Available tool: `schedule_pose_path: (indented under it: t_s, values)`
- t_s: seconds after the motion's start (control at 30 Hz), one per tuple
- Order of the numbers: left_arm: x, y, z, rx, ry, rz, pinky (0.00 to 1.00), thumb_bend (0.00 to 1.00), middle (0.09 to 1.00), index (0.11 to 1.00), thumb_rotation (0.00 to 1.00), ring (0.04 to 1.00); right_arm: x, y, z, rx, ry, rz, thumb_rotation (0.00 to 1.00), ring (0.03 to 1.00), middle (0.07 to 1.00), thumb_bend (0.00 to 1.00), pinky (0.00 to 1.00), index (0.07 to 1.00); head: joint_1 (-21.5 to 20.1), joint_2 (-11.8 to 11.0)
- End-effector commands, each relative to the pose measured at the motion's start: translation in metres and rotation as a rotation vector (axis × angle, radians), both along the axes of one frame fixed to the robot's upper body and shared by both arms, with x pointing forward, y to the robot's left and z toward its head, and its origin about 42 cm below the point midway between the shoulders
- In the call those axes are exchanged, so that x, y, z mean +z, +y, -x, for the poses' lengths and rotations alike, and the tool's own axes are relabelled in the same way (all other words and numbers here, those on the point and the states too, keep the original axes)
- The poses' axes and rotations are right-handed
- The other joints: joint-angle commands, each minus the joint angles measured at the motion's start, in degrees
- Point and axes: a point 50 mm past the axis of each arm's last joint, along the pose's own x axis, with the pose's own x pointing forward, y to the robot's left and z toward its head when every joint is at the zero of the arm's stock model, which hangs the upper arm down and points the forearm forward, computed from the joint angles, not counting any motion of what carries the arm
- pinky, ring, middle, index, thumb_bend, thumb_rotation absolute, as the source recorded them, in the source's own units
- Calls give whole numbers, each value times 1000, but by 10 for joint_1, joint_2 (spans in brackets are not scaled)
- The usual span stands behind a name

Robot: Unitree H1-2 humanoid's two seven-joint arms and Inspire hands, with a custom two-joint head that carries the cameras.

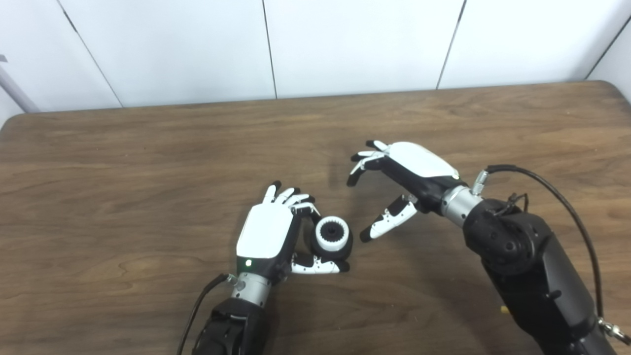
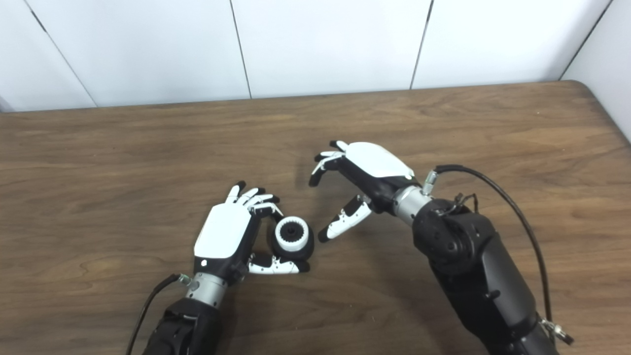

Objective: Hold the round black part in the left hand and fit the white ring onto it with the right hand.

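Left hand [image 1: 268,236] cupping black part [image 1: 340,249] low over table [image 1: 123,197], white ring [image 1: 332,233] already seated on top. Right hand [image 1: 394,185] spread wide, empty, just beside. Probably light, rigid plastic; best gripped by black rim, not ring.

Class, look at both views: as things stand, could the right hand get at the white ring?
Probably yes. The right hand is open and empty beside the white ring, which sits on the round black part held by the left hand; bare table lies between.
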Motion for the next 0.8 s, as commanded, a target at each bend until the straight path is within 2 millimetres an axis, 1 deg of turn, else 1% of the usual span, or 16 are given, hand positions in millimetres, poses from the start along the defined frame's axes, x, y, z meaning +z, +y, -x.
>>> schedule_pose_path:
  t_s: [0.0,0.07,0.23,0.27,0.3,0.33,0.47,0.5,0.57,0.73,0.77]
  values:
    - [-2,1,-1,-8,13,-18,1000,524,792,484,54,883,20,-3,0,5,-80,-16,301,1000,896,983,1000,691,0,1]
    - [-2,2,-1,-3,15,-15,1000,523,794,487,57,878,21,-5,1,-1,-80,-21,299,1000,896,984,1000,693,0,0]
    - [-3,2,-3,12,42,19,1000,520,833,497,71,892,21,-6,0,-7,-86,-24,301,1000,891,984,1000,691,2,0]
    - [-3,2,-3,14,48,25,1000,662,841,590,120,896,20,-5,-1,-7,-86,-26,301,1000,891,985,1000,690,2,0]
    - [-3,2,-3,17,53,27,1000,748,850,664,168,901,19,-5,-1,-7,-85,-28,302,1000,890,987,1000,688,2,-2]
    - [-2,3,-4,19,56,29,1000,808,857,720,206,906,18,-5,-2,-8,-84,-29,302,1000,891,988,1000,687,2,-2]
    - [-2,4,-5,29,68,45,1000,862,864,782,249,913,15,-3,-3,-11,-80,-29,309,1000,891,988,1000,688,3,-3]
    - [-2,5,-5,32,70,50,1000,864,869,786,254,918,15,-2,-3,-12,-78,-31,309,1000,893,986,1000,689,3,-3]
    - [-2,6,-5,38,78,62,1000,864,871,762,250,923,15,-1,-4,-14,-77,-31,313,1000,896,984,1000,692,2,-3]
    - [-1,8,-6,47,75,67,1000,859,854,642,225,920,13,2,-6,-11,-85,-33,331,1000,892,992,992,688,1,-4]
    - [0,8,-6,49,75,65,1000,859,849,629,220,918,13,3,-7,-13,-84,-35,332,1000,891,993,990,687,1,-4]
